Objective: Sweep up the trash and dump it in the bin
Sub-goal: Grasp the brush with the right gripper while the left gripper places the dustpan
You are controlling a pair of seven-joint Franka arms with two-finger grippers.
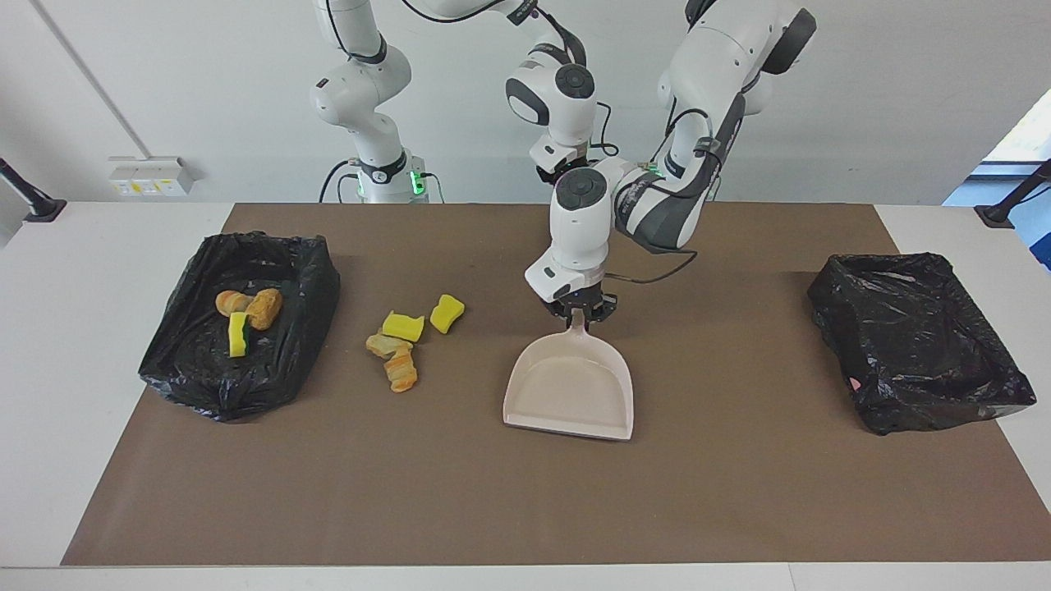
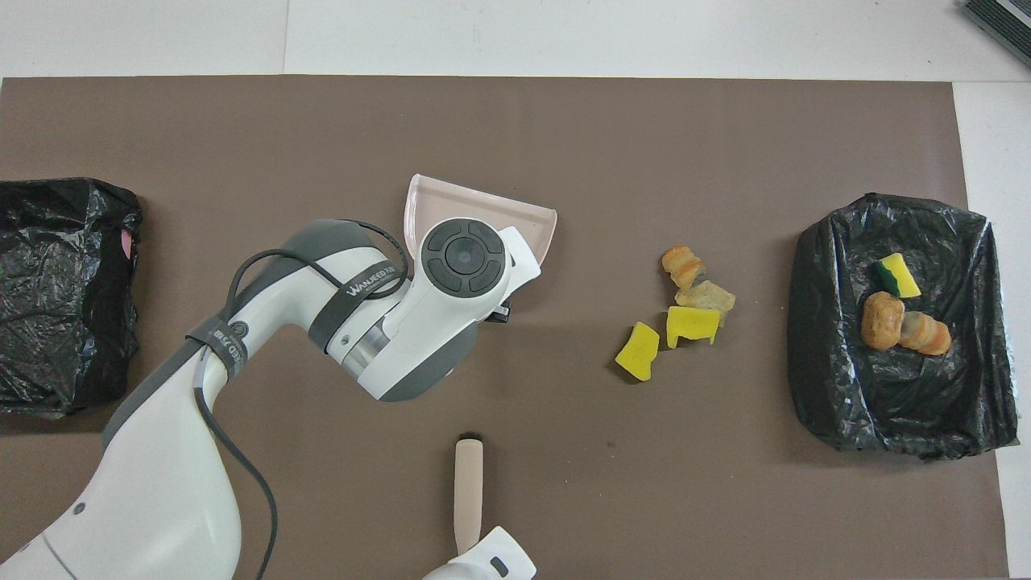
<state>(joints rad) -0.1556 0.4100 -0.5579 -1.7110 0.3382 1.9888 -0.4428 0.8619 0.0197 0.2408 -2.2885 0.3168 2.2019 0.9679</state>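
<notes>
surface: brown mat (image 1: 739, 492), white table (image 1: 82, 369) | left claw (image 1: 581, 314) grips dustpan (image 1: 571, 390) | right claw: cannot tell

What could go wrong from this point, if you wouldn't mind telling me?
1. The left gripper holds the dustpan only by its thin handle, so the skewed pan may twist in the grip.
2. The four loose trash pieces lie clumped on the mat; brushing could scatter them past the pan.
3. The right gripper, at the brush, works close beside the left arm; they could collide.
</notes>
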